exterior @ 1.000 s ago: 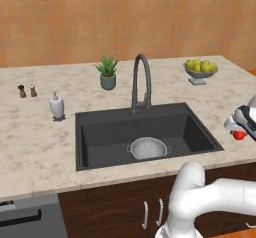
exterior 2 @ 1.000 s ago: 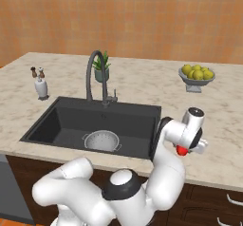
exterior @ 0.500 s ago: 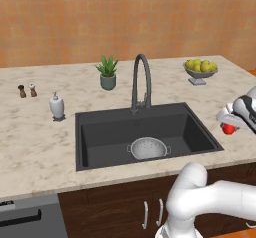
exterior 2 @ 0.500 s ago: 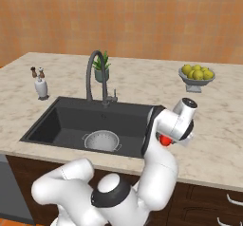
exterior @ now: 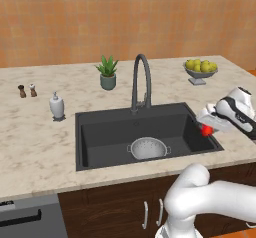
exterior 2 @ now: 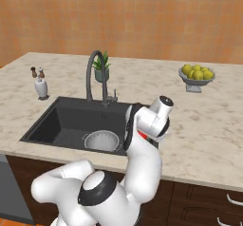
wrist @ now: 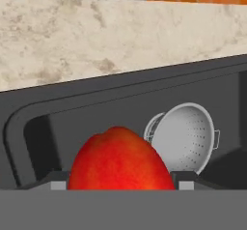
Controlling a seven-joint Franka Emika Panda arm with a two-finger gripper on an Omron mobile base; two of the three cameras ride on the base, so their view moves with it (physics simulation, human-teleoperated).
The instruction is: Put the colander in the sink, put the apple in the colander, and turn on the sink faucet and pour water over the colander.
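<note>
Across the speckled beige marble counter (exterior: 35, 147), no labels or writing that I can read. Biggest thing is the rectangular dark charcoal matte sink (exterior: 100, 134), with the tall dark grey gooseneck faucet (exterior: 141, 79) at its back rim. Sitting on the basin floor is the silver-grey perforated metal colander (exterior: 148, 147), round with two small handles. Over the sink's right edge, the two-finger gripper (exterior: 207, 127) looks pinched on the small glossy red apple (wrist: 118, 160), though the fingertips are barely visible.

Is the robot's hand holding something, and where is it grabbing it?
Yes. The gripper is holding the small round red apple, pinched by its two sides between the dark finger tips.
</note>
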